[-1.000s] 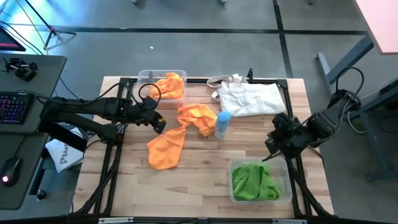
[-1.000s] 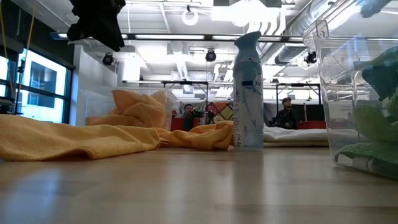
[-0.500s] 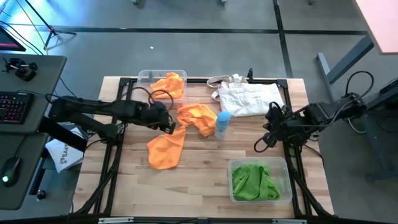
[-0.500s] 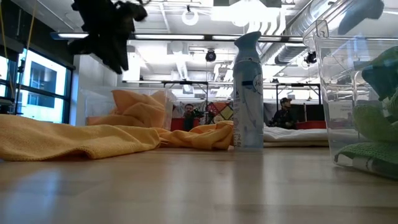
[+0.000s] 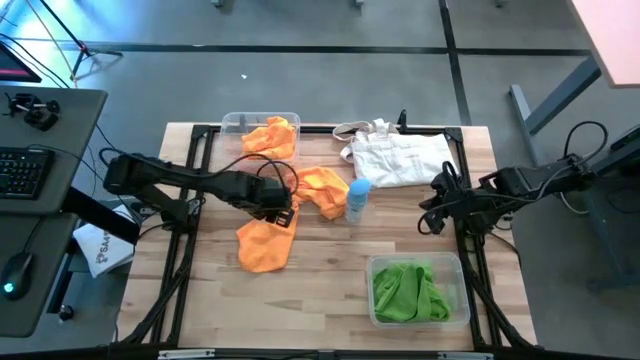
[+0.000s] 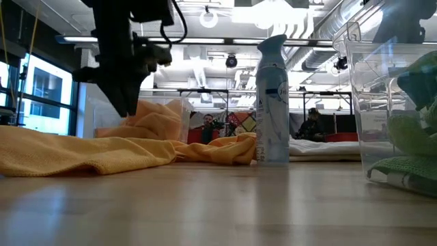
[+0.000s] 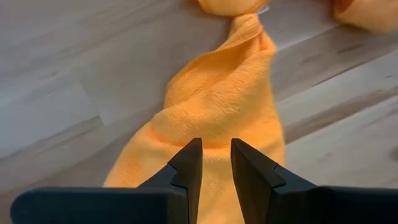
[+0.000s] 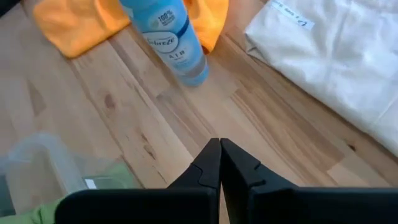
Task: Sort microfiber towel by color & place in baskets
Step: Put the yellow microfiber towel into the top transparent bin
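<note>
Three orange towels (image 5: 266,240), one green towel (image 5: 408,292), two baskets (image 5: 458,285)

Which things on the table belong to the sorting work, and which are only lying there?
For the job:
orange towels
green towels
far bin
near bin
left gripper, over an orange towel
right gripper

Lying about:
blue spray bottle
white tote bag

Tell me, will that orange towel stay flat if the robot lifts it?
Probably not. The orange towel already lies wrinkled and twisted, so it will likely droop from the left gripper. It looks thin, so it is probably light.
</note>
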`<state>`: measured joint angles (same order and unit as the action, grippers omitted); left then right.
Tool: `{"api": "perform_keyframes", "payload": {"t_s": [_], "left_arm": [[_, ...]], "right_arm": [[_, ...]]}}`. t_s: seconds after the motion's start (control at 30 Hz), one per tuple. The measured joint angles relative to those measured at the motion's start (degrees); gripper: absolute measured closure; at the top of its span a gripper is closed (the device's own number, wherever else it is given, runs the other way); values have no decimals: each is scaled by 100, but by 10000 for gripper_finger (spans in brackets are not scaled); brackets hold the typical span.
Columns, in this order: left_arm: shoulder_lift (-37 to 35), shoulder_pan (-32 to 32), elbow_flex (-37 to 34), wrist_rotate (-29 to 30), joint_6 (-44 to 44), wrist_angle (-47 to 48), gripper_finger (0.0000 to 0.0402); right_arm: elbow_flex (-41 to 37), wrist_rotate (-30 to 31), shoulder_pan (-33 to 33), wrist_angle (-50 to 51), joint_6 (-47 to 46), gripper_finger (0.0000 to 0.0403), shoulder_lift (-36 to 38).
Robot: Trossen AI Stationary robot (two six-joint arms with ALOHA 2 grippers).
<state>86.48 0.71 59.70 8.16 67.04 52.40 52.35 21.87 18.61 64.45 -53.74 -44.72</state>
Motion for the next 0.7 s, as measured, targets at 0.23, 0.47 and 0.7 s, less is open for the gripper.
{"api": "perform_keyframes", "payload": {"t_s": [0.23, 0.47, 0.7], "left_arm": [[741, 0, 0, -78, -448, 4, 313], [1529, 0, 0, -543, -950, -30, 308], [1722, 2, 38, -851, -1167, -180, 383]], "right_arm": [[-156, -86, 0, -126, -20, 403, 12], [-156, -72, 0, -352, -15, 403, 14], [-156, -68, 0, -446, -19, 403, 12]]}}
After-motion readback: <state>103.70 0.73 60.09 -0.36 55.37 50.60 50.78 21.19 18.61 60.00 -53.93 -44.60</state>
